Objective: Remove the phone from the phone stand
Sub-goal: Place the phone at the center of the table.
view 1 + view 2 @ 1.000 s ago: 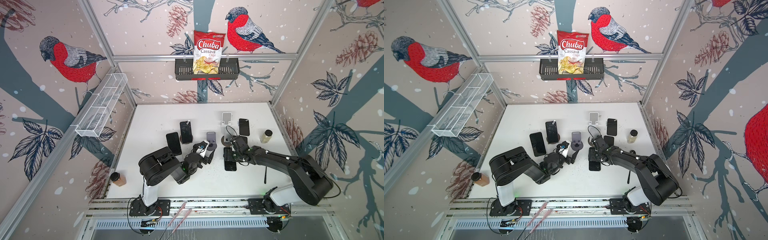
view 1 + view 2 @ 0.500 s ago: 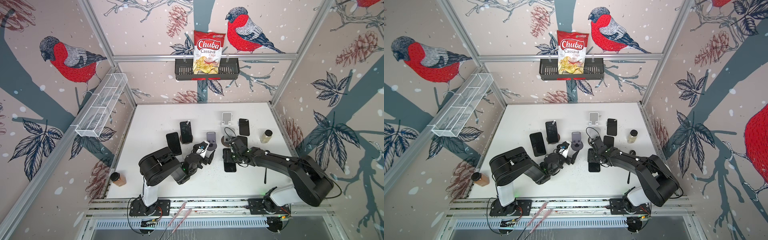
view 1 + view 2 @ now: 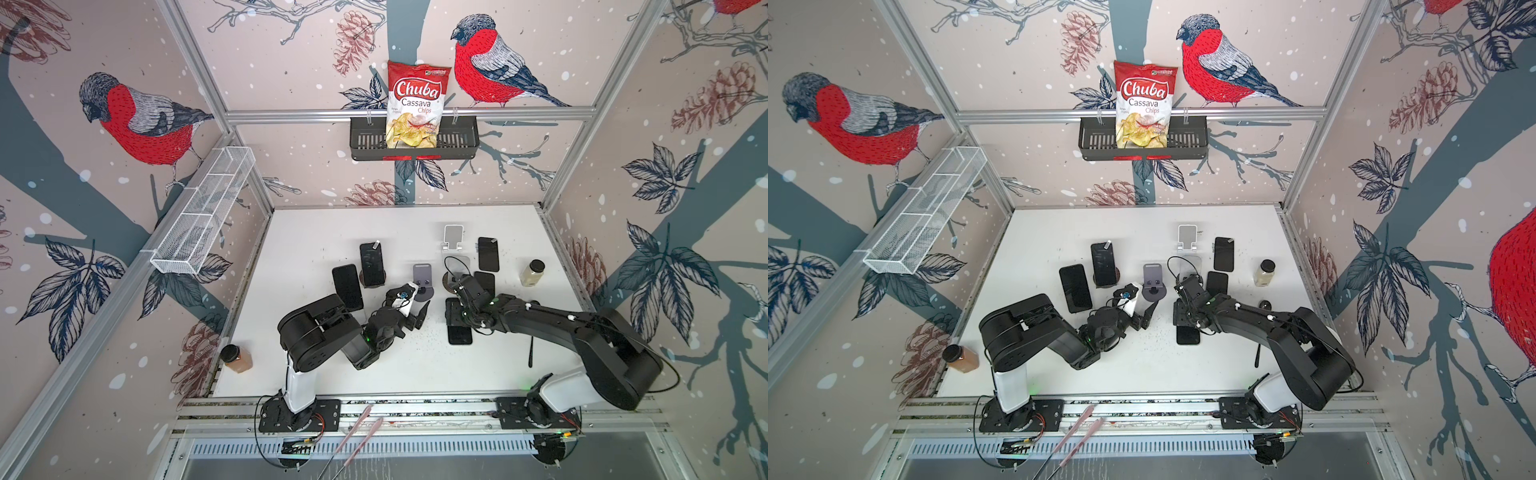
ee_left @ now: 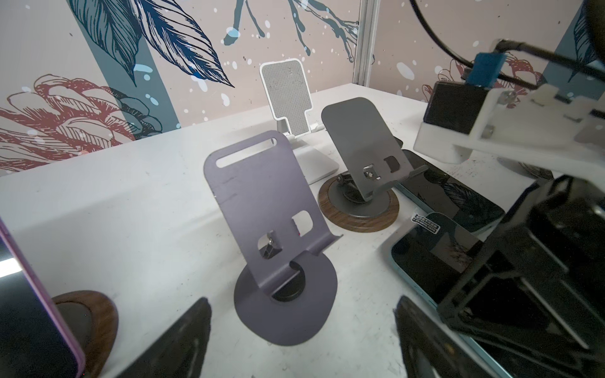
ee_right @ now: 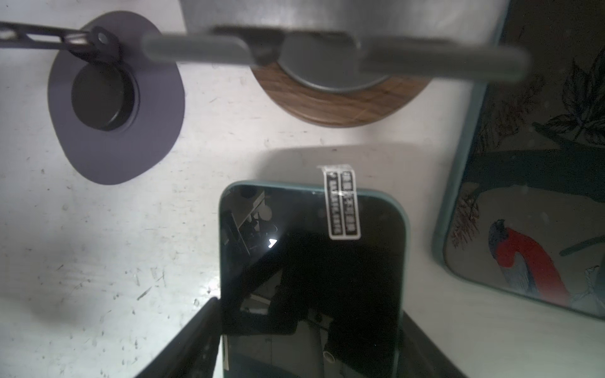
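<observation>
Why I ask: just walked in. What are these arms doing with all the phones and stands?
The fingers of the right gripper straddle a teal-cased phone lying flat on the table, in front of the empty grey stand; whether they grip it is unclear. The left gripper hangs open and empty facing the empty purple stand. Another phone sits on a wood-based stand.

Phone [image 5: 311,278] on table [image 5: 98,261], before phone stand [image 5: 343,108]

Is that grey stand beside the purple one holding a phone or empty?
Empty: the grey stand shows a bare backplate and lip, nothing resting on it.
</observation>
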You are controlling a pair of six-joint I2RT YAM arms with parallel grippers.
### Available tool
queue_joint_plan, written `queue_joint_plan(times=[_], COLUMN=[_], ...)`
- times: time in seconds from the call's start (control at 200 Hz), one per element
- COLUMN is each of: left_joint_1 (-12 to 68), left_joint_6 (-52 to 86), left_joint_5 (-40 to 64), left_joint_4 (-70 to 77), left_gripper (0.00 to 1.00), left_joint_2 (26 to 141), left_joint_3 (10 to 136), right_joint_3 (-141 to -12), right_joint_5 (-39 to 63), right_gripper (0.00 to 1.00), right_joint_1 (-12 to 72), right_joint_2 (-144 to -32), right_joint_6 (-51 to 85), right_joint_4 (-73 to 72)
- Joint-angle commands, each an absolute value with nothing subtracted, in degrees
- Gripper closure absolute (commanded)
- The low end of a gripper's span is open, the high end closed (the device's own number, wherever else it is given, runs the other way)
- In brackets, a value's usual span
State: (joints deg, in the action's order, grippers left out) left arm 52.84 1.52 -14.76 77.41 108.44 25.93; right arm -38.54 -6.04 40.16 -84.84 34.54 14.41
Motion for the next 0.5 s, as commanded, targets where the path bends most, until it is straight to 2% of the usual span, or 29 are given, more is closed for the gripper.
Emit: queue_joint_plan(times=[0.0,0.49], left_joint_1=[52.91,52.91], left_joint_6=[1.56,1.52], left_joint_5=[-14.5,-14.81], left_joint_4=[79.56,80.16], left_gripper=[0.13,0.13], left_joint_2=[108.46,108.46], left_joint_3=[25.58,25.05], right_joint_3=[-37.88,-38.7], right_joint_5=[-4.72,-5.58], right_gripper=[0.25,0.23], right_joint_1=[40.68,41.66], right_joint_2=[-85.99,-85.78], right_joint_6=[36.91,37.54], right_joint_4=[20.91,21.59])
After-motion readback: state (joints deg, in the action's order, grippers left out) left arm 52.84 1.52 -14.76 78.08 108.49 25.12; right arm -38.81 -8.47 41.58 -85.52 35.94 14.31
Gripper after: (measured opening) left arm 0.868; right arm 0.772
